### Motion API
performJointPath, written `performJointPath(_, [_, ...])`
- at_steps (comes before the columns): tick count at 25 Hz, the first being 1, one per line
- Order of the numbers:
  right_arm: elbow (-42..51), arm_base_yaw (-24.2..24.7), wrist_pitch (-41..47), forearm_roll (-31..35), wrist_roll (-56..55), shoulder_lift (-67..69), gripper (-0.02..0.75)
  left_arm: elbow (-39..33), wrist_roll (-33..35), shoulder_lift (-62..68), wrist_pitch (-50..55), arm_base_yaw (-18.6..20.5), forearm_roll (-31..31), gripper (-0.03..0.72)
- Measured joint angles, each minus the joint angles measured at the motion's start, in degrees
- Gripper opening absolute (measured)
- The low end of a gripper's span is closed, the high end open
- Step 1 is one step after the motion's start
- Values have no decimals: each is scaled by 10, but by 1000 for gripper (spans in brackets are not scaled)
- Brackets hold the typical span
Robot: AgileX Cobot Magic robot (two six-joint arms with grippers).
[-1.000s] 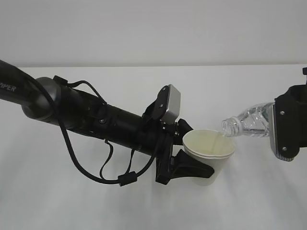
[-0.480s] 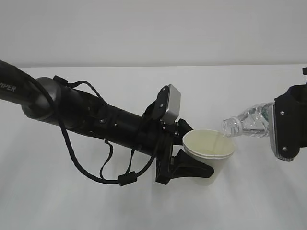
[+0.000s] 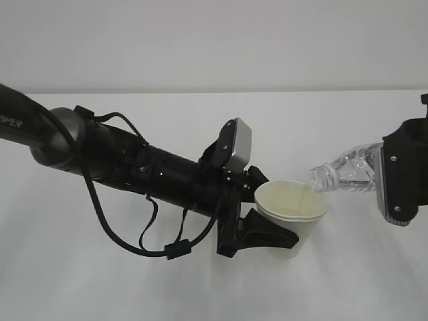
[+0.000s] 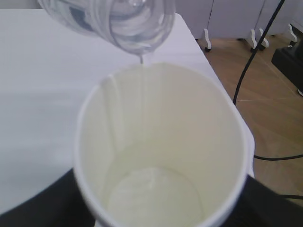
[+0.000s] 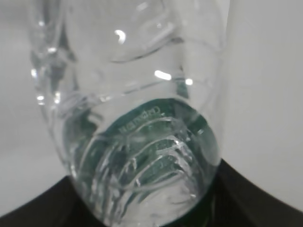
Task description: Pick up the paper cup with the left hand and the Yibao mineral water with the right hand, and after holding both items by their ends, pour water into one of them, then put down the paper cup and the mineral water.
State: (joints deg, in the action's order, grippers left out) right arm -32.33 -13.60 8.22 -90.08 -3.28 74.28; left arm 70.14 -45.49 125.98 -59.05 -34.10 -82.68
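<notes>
The left hand point(image 3: 257, 224) grips the paper cup point(image 3: 291, 217) by its lower body, jaws spread to the cup's width, holding it upright above the table point(image 3: 348, 281). Its arm shows white letters ending "PER". Right of the cup, the right hand point(image 3: 394, 177) clamps the base of the Yibao mineral water point(image 3: 344, 170), tilted with its open mouth just over the cup's rim. A thin stream point(image 4: 142, 60) runs into the cup. The green label's writing is too blurred to read.
</notes>
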Motion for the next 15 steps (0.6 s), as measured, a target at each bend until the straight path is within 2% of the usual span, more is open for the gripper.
performJointPath(15, [0,0,0,-4,0,0,430,0,0,0,0,0,0,478])
